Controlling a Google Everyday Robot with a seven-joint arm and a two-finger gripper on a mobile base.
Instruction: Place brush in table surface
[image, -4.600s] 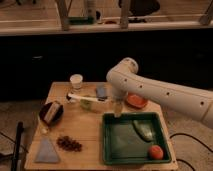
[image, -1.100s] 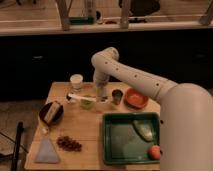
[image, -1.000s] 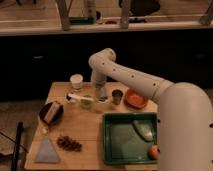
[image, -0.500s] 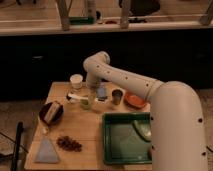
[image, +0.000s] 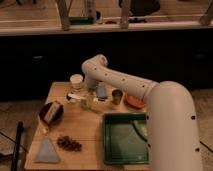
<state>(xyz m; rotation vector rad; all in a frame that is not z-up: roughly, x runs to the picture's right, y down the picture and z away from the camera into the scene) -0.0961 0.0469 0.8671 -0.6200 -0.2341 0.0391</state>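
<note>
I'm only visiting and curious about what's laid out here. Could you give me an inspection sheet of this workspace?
Surface: small light wooden table top, crowded.
Job's things: slim white stick-like brush near the table's back edge, at the gripper; lying; held or not, cannot tell.
Clutter: green rectangular tray; white cup; blue-grey block; small metal cup; orange dish; dark bowl; grey triangular cloth; dark reddish crumbs.
Grippers: gripper low over the brush's middle, on the white arm.
Cables: thin black ones on the floor beside the table.
Surroundings: dark counter front behind.

Dark panels (image: 155, 57) under a pale ledge (image: 150, 27); greyish floor (image: 202, 105), perhaps carpet; dim light
</note>
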